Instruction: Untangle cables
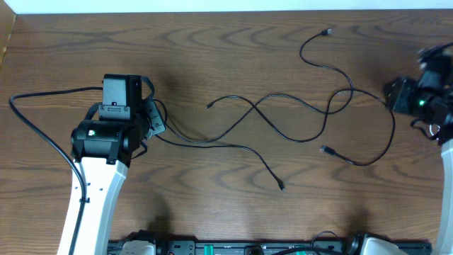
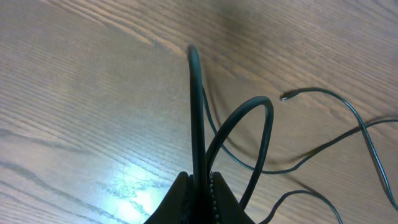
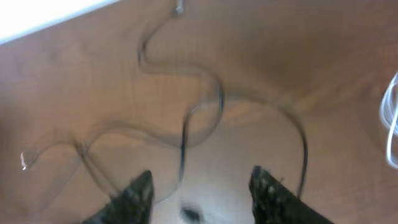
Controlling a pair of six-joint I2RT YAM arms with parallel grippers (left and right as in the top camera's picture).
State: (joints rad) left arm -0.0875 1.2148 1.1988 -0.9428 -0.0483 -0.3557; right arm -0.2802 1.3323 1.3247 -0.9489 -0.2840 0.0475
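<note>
Thin black cables (image 1: 283,117) lie crossed in loops over the middle and right of the wooden table, with small plug ends at the top (image 1: 327,32), the middle (image 1: 210,105), the front (image 1: 282,186) and the right (image 1: 325,149). My left gripper (image 1: 152,117) sits at the left end of the tangle and is shut on a black cable (image 2: 198,112), which rises in a loop from its jaws (image 2: 200,183). My right gripper (image 3: 202,183) is open and empty above blurred cables (image 3: 183,134); it shows in the overhead view (image 1: 396,92) at the far right. A looped white cable shows in part.
A thick black arm cord (image 1: 35,124) curves at the far left. The table's back edge (image 1: 226,10) meets a white surface. The white cable (image 3: 390,121) shows at the right wrist view's right edge. Equipment lines the front edge (image 1: 248,248).
</note>
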